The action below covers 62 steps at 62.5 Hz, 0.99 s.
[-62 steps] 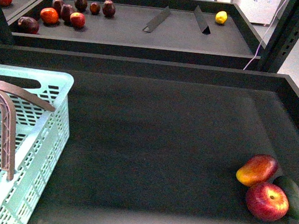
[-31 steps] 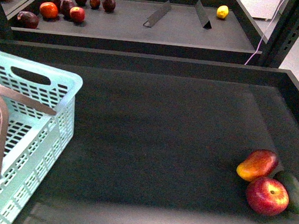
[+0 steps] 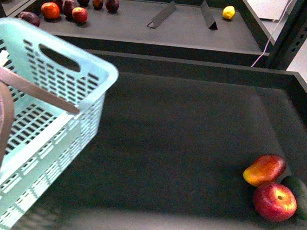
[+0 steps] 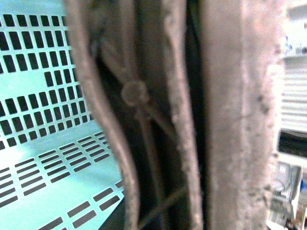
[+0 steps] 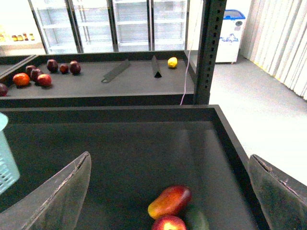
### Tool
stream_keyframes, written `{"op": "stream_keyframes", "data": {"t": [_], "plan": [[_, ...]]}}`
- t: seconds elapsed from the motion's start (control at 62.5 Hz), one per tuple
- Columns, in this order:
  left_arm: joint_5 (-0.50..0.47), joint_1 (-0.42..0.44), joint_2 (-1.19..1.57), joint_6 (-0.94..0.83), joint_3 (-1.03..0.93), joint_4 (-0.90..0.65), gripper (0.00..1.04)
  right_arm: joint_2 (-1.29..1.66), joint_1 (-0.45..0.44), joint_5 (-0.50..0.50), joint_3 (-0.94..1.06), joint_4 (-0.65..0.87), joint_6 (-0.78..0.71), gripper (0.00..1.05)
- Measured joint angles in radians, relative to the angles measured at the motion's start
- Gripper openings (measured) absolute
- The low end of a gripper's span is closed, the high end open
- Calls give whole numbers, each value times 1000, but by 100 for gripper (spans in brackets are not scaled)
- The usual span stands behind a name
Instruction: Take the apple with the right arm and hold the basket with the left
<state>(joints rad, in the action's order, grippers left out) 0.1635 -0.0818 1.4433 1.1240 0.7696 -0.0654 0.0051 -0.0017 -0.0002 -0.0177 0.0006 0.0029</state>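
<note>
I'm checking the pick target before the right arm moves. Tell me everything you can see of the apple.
The apple is round, glossy red with faint yellow streaks and a yellowish patch around its upward-facing stem dimple. It looks whole and rests on the dark tray floor near the front right corner, seemingly touching the mango behind it and a dark green fruit at its right. Nothing grips it. The right wrist view catches only part of it.
</note>
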Motion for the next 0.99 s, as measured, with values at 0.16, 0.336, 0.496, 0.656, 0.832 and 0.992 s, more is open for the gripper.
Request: {"op": "stream_keyframes", "data": {"t": [0.16, 0.336, 0.496, 0.656, 0.832, 0.992], "plan": [[-35, -245, -28, -2, 56, 42, 15, 0, 0, 0, 0, 0, 0, 96], [-51, -384, -16, -23, 102, 48, 15, 0, 0, 0, 0, 0, 0, 96], [-51, -448, 25, -50, 122, 0, 15, 0, 0, 0, 0, 0, 0, 96], [-43, -462, 30, -64, 122, -13, 15, 0, 0, 0, 0, 0, 0, 96], [-52, -462, 31, -66, 122, -13, 15, 0, 0, 0, 0, 0, 0, 96], [-56, -461, 31, -68, 122, -13, 15, 242, 53, 232, -125, -335, 71, 96]]}}
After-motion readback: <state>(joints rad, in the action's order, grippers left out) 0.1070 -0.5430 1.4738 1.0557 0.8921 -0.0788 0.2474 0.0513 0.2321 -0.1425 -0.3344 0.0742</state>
